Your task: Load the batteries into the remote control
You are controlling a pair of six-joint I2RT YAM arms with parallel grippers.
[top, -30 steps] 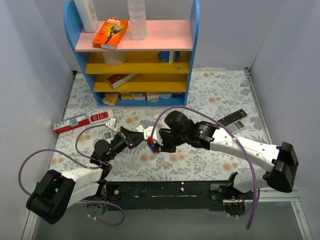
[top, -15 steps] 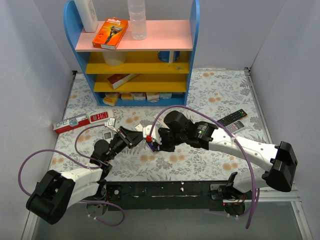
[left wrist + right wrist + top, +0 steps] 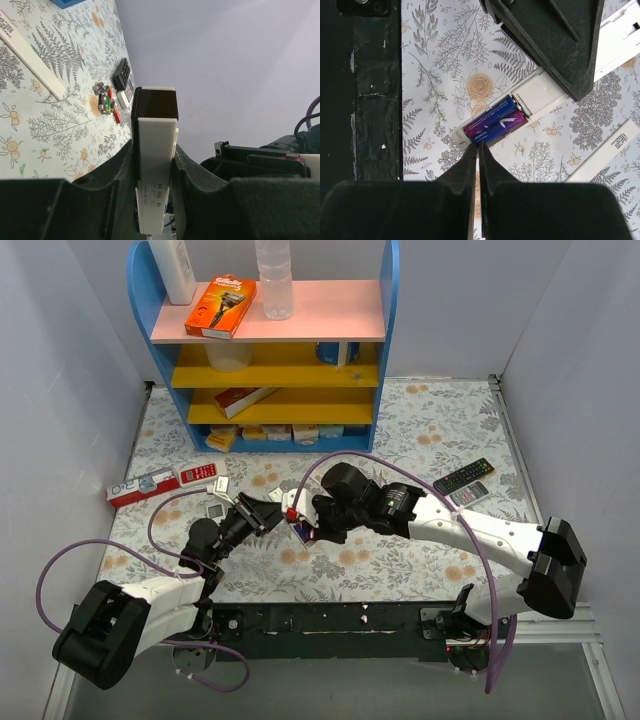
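My left pincer point(image 3: 152, 162) is clamping the white remote control point(image 3: 156, 135) at mid-table. Two purple batteries point(image 3: 495, 120) are lying in its open bay, and my right pincer point(image 3: 478, 155), pinched empty, is touching their end. I am judging only seating and covering left.

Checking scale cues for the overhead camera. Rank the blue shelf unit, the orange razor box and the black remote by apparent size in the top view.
1. Blue shelf unit, by far the largest.
2. Orange razor box.
3. Black remote, similar in length but narrower. The box sits higher, nearer the camera, so this gap is unsure.
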